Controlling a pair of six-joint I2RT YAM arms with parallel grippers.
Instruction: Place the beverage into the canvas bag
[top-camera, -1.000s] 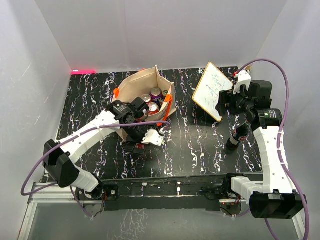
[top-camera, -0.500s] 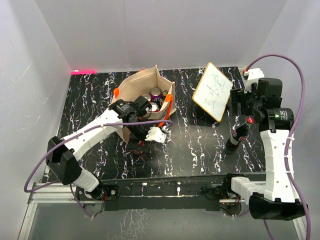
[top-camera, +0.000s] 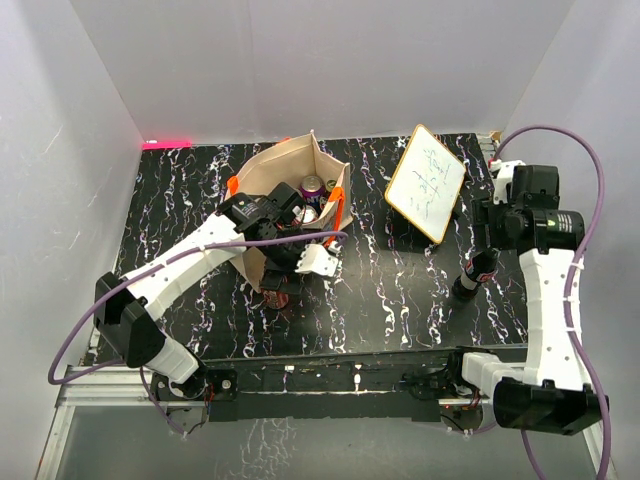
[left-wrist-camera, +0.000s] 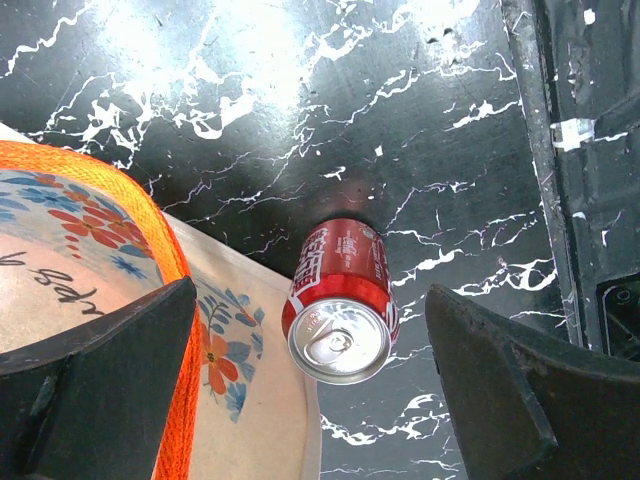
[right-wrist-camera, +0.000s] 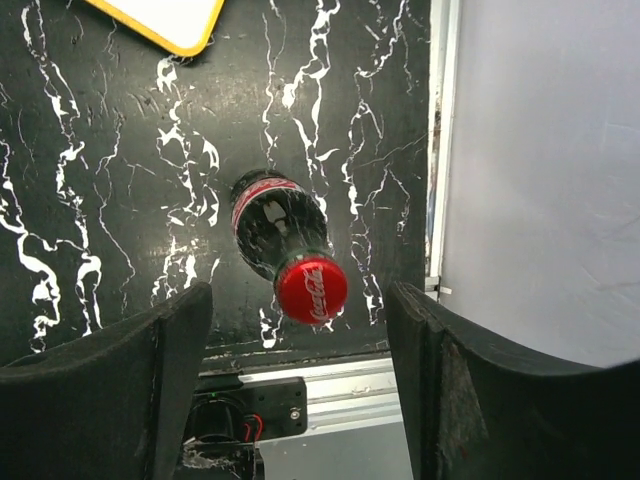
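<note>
The canvas bag (top-camera: 275, 180) stands open at the back left, beige with orange handles (left-wrist-camera: 170, 260) and a flower print (left-wrist-camera: 215, 355). It holds several cans (top-camera: 312, 188). A red soda can (left-wrist-camera: 345, 265) stands upright on the table against the bag's side. My left gripper (left-wrist-camera: 310, 295) hangs above that can, open, with nothing between its fingers. In the top view the left gripper (top-camera: 298, 260) covers most of the can. A dark cola bottle (right-wrist-camera: 272, 225) with a red cap (right-wrist-camera: 311, 289) stands at the right. Above it my right gripper (right-wrist-camera: 298, 290) is open, clear of the bottle (top-camera: 474, 274).
A white board with a yellow rim (top-camera: 425, 182) leans at the back right, just left of the right gripper (top-camera: 497, 215). The table's right edge and the white wall (right-wrist-camera: 540, 170) are close beside the bottle. The metal rail (right-wrist-camera: 330, 380) runs along the near edge.
The right arm has swung right, away from the white board, to a spot over the bottle, and its jaws have narrowed a little. The left gripper has shifted slightly toward the bag.
</note>
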